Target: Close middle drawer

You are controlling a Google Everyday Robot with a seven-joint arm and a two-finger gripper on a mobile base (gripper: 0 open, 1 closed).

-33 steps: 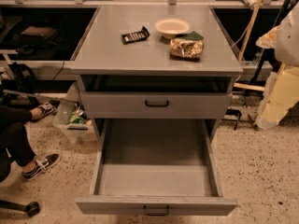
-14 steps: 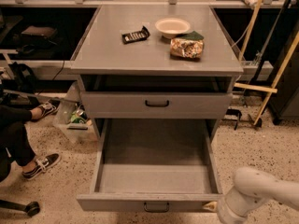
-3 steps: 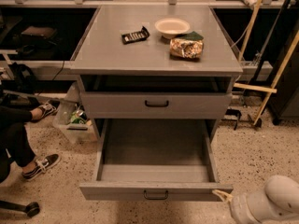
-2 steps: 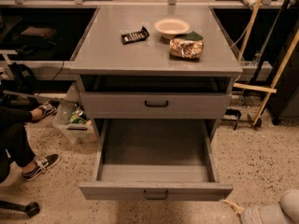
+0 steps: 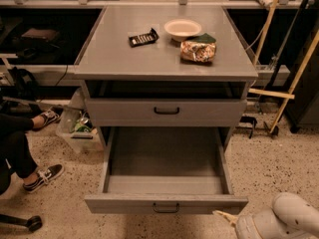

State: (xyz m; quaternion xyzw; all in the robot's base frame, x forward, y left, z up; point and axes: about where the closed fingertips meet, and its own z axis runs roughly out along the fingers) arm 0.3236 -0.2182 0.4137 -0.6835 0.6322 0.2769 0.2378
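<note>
My jaws sit at the bottom right edge of the camera view, barely showing ahead of my white arm. They are close to the right end of the middle drawer's front, and I cannot tell whether they are open or closed, or whether they touch it.

At far left, a seated person's sneaker rests on the speckled floor, with a clear plastic bin tucked beside the cabinet. At centre, the middle drawer hangs well out of the grey bench, its long shallow tray bare and its small black handle facing the camera. Above it, the top drawer is shut flush. On the bench top lie a black packet, a pale bowl and a snack bag. Wooden poles lean at far right.

The change is this: eleven seconds ago the drawer front stood nearer the camera, and it now sits partly pushed in. It has held there for the last second while my arm has moved up and left toward the drawer front. I judge the closing begun but far from done, since most of the tray is exposed. I would likely need to come back to the front panel and push squarely near the handle, so the wide drawer does not skew on its runners.
</note>
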